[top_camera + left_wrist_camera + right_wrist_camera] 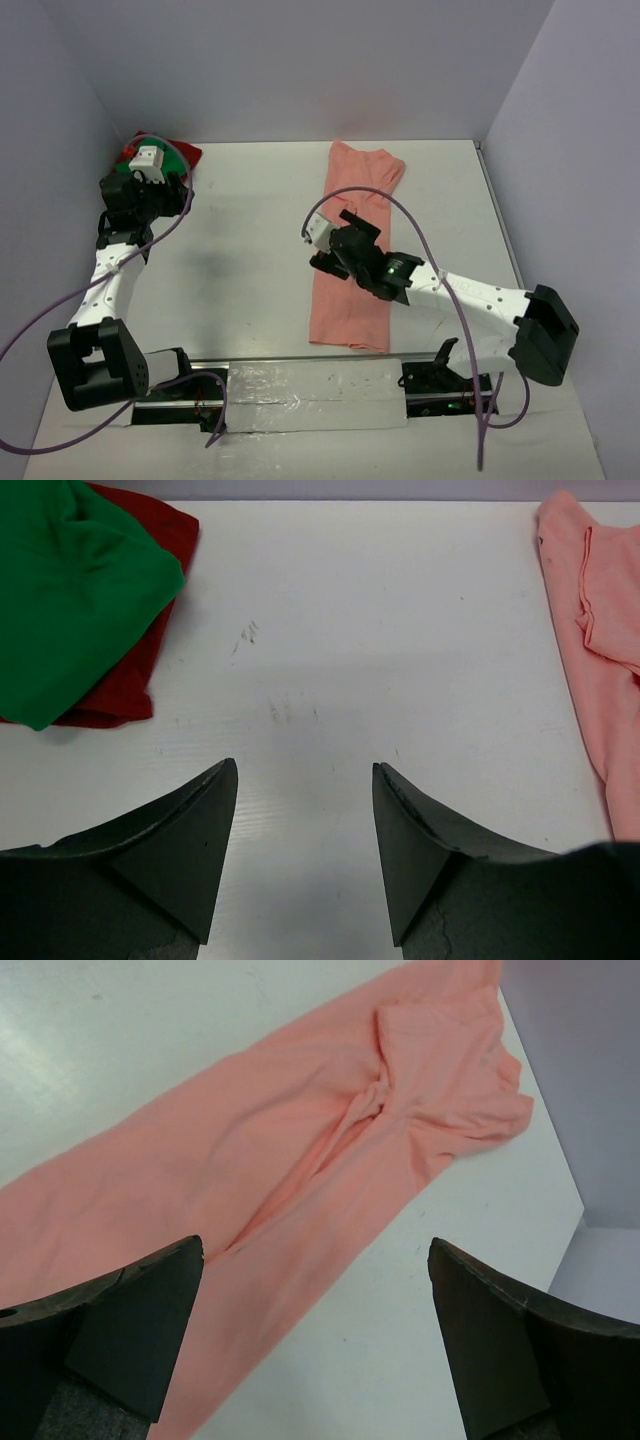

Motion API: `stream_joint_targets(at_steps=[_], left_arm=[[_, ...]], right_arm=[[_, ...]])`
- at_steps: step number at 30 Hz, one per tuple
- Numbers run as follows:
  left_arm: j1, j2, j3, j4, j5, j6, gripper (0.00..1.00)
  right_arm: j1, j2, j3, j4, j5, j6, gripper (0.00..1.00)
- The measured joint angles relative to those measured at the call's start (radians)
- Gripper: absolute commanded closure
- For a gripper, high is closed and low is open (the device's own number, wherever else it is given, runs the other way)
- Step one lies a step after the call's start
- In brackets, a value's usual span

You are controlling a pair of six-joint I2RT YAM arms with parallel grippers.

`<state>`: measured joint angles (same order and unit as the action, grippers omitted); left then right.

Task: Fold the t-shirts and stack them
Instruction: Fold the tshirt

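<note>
Salmon-pink t-shirt lies as a long narrow strip right of the table's centre.
Its long axis runs from near edge to far edge, with the sleeve end pointing far. The right gripper hovers over it, jaws wide open and empty. The left gripper is also open and empty, near the green t-shirt, which lies on the dark red t-shirt in the far-left corner.

No readable text, label or number anywhere.
</note>
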<state>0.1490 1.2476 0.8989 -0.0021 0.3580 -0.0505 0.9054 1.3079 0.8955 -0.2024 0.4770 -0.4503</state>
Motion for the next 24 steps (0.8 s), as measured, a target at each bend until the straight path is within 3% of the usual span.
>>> stream_joint_targets(at_steps=[5, 9, 16, 24], left_arm=[[0.0, -0.009, -0.008, 0.003, 0.013, 0.003, 0.35], [0.0, -0.008, -0.008, 0.003, 0.015, 0.006, 0.36], [0.0, -0.003, -0.008, -0.002, 0.017, 0.009, 0.35], [0.0, 0.004, -0.008, -0.003, 0.017, 0.011, 0.36]], right_arm=[[0.175, -0.1, -0.071, -0.088, 0.002, -0.019, 0.0], [0.27, -0.088, -0.071, -0.245, -0.057, 0.003, 0.0], [0.312, -0.011, -0.069, -0.476, -0.211, 0.046, 0.0], [0.327, 0.083, -0.037, -0.55, -0.426, 0.068, 0.0]])
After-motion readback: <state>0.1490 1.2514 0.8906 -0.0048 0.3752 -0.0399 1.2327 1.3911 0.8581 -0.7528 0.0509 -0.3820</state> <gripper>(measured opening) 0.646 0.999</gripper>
